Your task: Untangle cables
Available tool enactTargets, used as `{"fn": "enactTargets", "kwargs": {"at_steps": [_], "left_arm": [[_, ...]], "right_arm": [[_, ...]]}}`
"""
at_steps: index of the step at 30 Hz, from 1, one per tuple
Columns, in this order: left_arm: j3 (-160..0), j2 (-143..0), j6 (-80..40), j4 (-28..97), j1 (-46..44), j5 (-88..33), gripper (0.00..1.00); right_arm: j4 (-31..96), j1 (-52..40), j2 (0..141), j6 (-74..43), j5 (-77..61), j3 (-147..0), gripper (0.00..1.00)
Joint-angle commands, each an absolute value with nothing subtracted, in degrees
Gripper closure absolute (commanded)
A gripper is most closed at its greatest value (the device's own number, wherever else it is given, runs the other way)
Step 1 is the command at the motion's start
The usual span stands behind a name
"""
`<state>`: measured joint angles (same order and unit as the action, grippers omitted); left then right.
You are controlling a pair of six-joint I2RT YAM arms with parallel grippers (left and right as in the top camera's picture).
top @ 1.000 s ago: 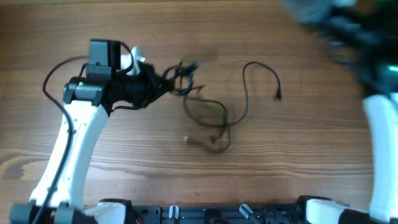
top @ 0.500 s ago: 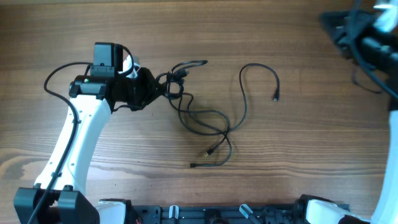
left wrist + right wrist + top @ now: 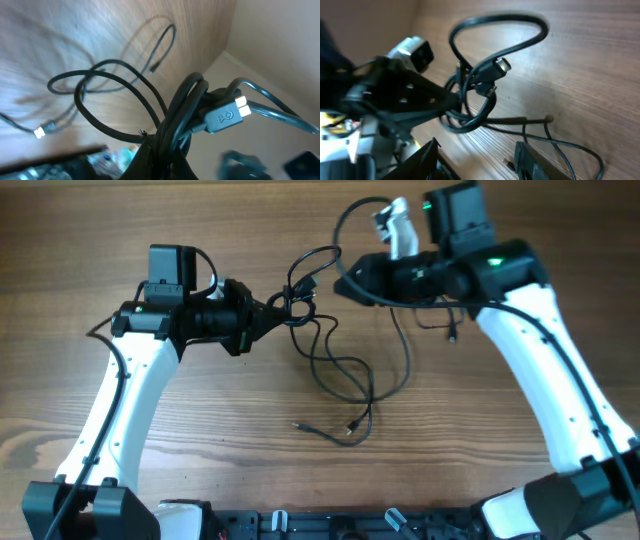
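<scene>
Step in hand: pull-apart stage, judged from the pose. The cables [image 3: 345, 375] are bunched in a knot [image 3: 297, 300] held above the bench [image 3: 200, 430].

Left gripper [image 3: 268, 315]: closed on the strands just left of the knot. In the left wrist view the bundle rises straight out of it, with a flat plug [image 3: 227, 116] sticking out to the side.

Right gripper [image 3: 342, 283]: just right of the knot, jaws apart, nothing between them. In the right wrist view the knot sits ahead of the fingers, not yet within them.

Below the knot, slack loops trail onto the bench and end in two small plugs. One more strand runs right of the knot, under the right arm.

Next move, my reading: the right gripper closes on a single outer loop, not the whole bundle, then draws away from the left.

Room: bare bench below and far left of the knot. To its right the arm crowds the space. The far bench edge is well beyond the knot; pull sideways or toward the robot.
</scene>
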<state>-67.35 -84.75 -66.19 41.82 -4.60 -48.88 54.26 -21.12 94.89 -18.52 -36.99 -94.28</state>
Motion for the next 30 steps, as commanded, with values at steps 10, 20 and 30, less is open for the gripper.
{"fn": "enactTargets", "kwargs": {"at_steps": [10, 20, 30], "left_arm": [[-67.7, -83.8, -65.7, 41.8, -6.6, -58.7, 0.96], [-67.7, -83.8, -63.2, 41.9, -7.3, -49.9, 0.96], [-67.7, -83.8, -63.2, 50.5, -7.3, -19.4, 0.96]], "right_arm": [[38.3, -24.6, 103.9, -35.2, -23.9, -94.4, 0.49], [39.6, -24.4, 105.6, -35.6, -22.0, -94.4, 0.96], [58.7, -12.7, 90.3, -22.2, -36.2, -101.4, 0.96]]}}
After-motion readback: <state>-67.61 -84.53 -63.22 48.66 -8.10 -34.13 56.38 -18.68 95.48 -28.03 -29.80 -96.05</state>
